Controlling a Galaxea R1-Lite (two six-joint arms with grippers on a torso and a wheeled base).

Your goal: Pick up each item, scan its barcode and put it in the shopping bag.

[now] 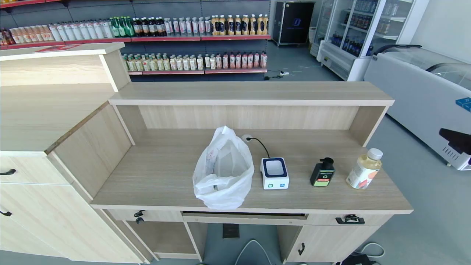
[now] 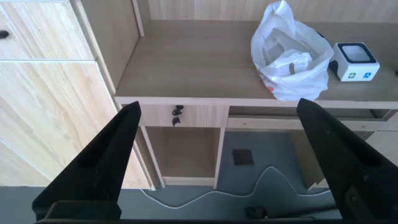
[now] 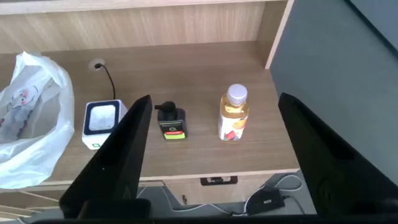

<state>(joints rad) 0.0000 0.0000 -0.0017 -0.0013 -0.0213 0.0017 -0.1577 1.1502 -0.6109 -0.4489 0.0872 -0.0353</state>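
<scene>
Two items stand on the counter waiting to be scanned. A black pump bottle is right of centre near the front edge, and a juice bottle is upright close to the front right corner, apart from it. The scanner sits between the pump bottle and the bag. The bag stands open-mouthed at the middle of the front edge, just beside the scanner, and seems to have something pale in it.

Neither gripper holds anything. The right gripper has its jaws spread wide and hangs off the front edge, above and short of the two bottles. The left gripper, jaws also spread, is held high in front of the counter's left half, well away from the bag.

The step in hand looks like the approach to a pick, with nothing grasped yet. The right arm is the nearer one. Its next move probably calls for coming forward and down over one bottle and closing around the body below the cap. It must not knock the neighbouring bottle. The label then has to be turned toward the scanner's window before going on to the bag, whose soft rim may fold inward.
</scene>
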